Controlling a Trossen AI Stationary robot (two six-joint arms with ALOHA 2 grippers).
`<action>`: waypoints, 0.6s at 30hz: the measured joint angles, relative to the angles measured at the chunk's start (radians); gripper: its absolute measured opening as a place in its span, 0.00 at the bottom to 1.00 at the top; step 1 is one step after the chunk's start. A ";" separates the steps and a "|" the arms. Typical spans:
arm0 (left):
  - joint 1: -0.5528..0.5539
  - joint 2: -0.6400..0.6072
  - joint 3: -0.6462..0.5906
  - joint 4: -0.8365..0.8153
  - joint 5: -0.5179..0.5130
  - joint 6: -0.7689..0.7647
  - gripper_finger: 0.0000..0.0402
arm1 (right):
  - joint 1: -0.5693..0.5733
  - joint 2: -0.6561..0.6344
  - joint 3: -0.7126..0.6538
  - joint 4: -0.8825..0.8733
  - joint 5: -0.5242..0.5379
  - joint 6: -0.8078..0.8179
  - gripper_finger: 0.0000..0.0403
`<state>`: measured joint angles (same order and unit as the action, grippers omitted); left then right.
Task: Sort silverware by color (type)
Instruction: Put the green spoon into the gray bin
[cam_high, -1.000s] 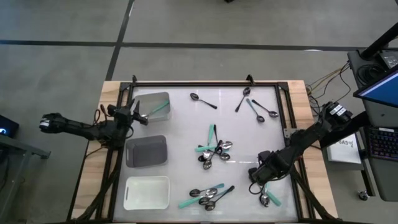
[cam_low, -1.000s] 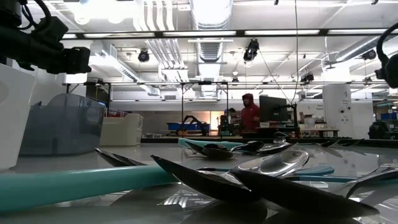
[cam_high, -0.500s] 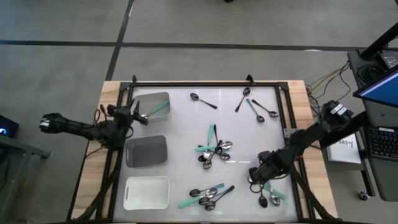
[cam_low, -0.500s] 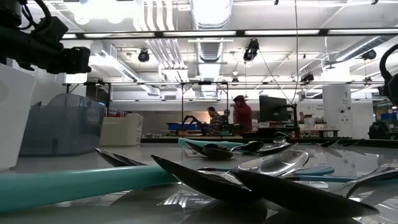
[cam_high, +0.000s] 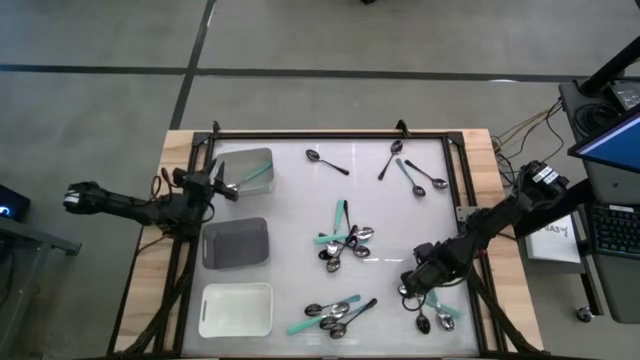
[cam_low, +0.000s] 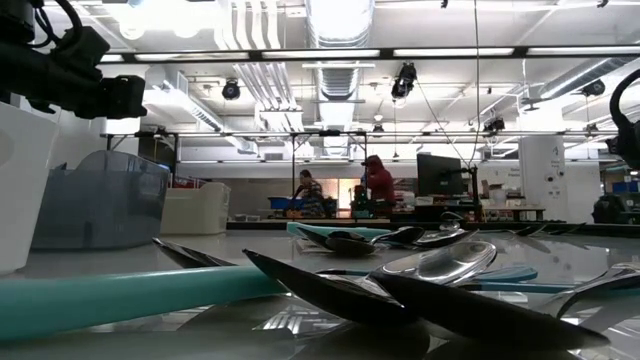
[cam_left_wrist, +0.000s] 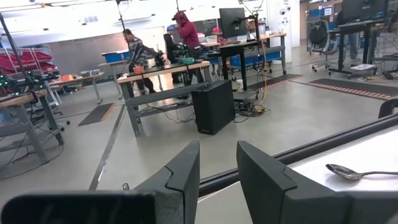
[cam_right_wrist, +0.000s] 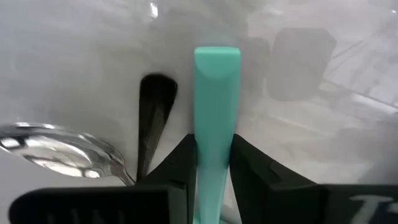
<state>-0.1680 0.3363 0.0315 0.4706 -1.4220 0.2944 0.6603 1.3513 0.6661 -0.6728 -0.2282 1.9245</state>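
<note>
While overhead hides it, right pincer (cam_right_wrist: 211, 163) clamps teal handle (cam_right_wrist: 216, 106).

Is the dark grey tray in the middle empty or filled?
Empty: the high view shows only bare floor inside the dark grey tray, with no spoons.

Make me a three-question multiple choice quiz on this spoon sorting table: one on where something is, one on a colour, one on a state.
1. Where does the right claw work?
A. over the grey tray
B. at the table's near right corner, by two spoons
C. off the table

2. What colour is the handle between the right claw's fingers?
A. teal
B. black
C. silver

3. What lies in the clear tray by the left claw?
A. nothing
B. a pile of black spoons
C. one teal-handled spoon

Answers: 1 B, the high view shows it there. 2 A, the right wrist view shows teal between the fingers. 3 C, a single teal handle shows in that tray.
</note>
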 joint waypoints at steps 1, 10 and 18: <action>0.000 0.000 0.000 0.000 0.000 0.000 0.22 | 0.001 -0.004 0.000 0.000 -0.021 -0.001 0.16; 0.000 0.000 0.000 0.000 0.000 0.000 0.22 | 0.001 -0.102 0.036 -0.002 -0.025 -0.044 0.16; 0.000 0.000 0.000 0.000 0.000 0.000 0.22 | -0.064 -0.184 0.043 0.018 0.356 -0.197 0.16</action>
<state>-0.1680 0.3359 0.0319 0.4709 -1.4220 0.2947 0.5963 1.1670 0.7090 -0.6548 0.1282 1.7276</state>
